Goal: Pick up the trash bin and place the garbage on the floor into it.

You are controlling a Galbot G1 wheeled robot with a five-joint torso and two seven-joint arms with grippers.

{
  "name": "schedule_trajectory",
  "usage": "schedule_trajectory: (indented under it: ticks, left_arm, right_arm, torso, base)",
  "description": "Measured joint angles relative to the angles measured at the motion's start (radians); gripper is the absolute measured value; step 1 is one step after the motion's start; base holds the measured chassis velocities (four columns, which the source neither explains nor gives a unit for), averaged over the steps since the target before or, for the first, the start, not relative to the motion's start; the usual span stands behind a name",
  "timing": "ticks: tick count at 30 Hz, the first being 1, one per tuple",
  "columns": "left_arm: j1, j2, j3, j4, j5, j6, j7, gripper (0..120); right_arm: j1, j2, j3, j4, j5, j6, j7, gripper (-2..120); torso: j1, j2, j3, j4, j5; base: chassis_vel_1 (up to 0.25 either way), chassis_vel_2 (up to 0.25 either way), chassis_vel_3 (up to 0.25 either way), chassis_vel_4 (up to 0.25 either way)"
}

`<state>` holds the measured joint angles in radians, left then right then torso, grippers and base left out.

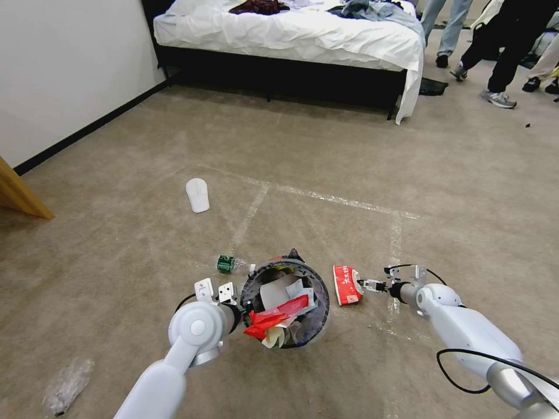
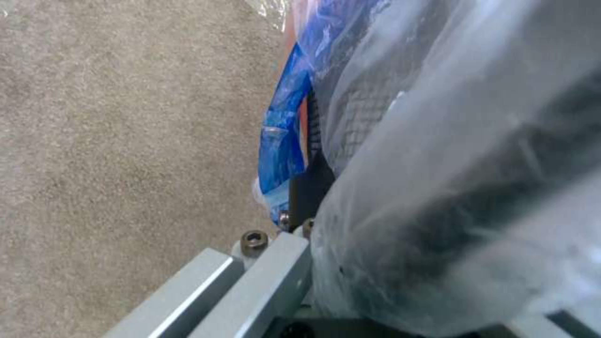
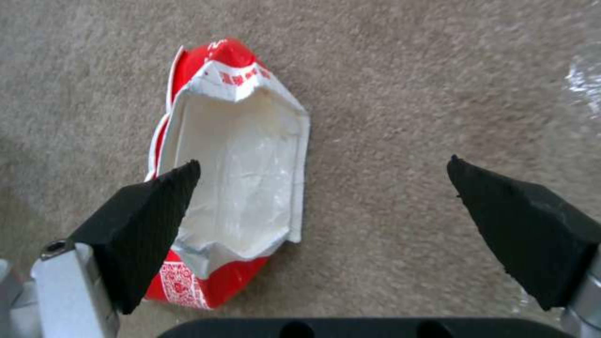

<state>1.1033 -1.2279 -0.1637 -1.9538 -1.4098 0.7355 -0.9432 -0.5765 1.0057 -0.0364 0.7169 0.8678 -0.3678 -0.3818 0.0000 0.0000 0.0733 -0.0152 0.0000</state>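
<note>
A: Nearest the head camera, the left arm is reaching out to the trash bin (image 1: 285, 302). The left gripper (image 1: 230, 299) is sitting against the bin's left rim; the left wrist view is showing the clear liner and its blue edge pressed right beside the finger hardware. Whether the fingers are clamped on the rim, I cannot tell.

B: Progress?

A: Partly done, by my reading. The bin is already carrying crumpled white paper and red wrappers. Still lying on the floor (image 1: 349, 163): a white slipper (image 1: 197, 194) far left, a clear bottle (image 1: 232, 264) with a green label just left of the bin, a crumpled clear plastic piece (image 1: 67, 385) near left, and the red wrapper (image 1: 347, 284) just right of the bin.

B: And the right side?

A: The right gripper (image 1: 372, 286) is hovering low at the wrapper's right edge, fingers spread wide, holding nothing. In the right wrist view the red wrapper (image 3: 232, 173) is lying torn open, white inside showing, with one fingertip (image 3: 159, 206) overlapping its edge and the other well off over bare carpet. The wrapper looks off-centre between the jaws.
</note>
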Motion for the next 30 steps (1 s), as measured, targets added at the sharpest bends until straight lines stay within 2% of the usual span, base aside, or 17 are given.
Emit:
schedule_trajectory:
  ticks: [20, 25, 30]
  left_arm:
    - [-0.002, -0.012, -0.002, 0.011, 0.018, 0.0, 0.007, 0]
    - [0.002, -0.007, -0.006, 0.01, 0.018, 0.0, 0.007, 0]
    - [0.01, 0.0, -0.016, 0.008, 0.022, 0.0, 0.009, 0]
  right_arm:
    - [-0.01, -0.017, -0.011, 0.067, 0.039, -0.021, 0.002, 100]
    - [0.008, 0.002, -0.028, 0.047, 0.039, -0.02, 0.003, 100]
    - [0.031, 0.056, -0.037, -0.024, -0.007, 0.004, 0.003, 100]
  torso:
    - [0.0, 0.0, 0.0, 0.0001, -0.0001]
    - [0.0, 0.0, 0.0, 0.0004, -0.0001]
    - [0.0, 0.0, 0.0, 0.0003, -0.0002]
  base:
    - [0.0, 0.0, 0.0, 0.0]
    - [0.0, 0.0, 0.0, 0.0]
    - [0.0, 0.0, 0.0, 0.0]
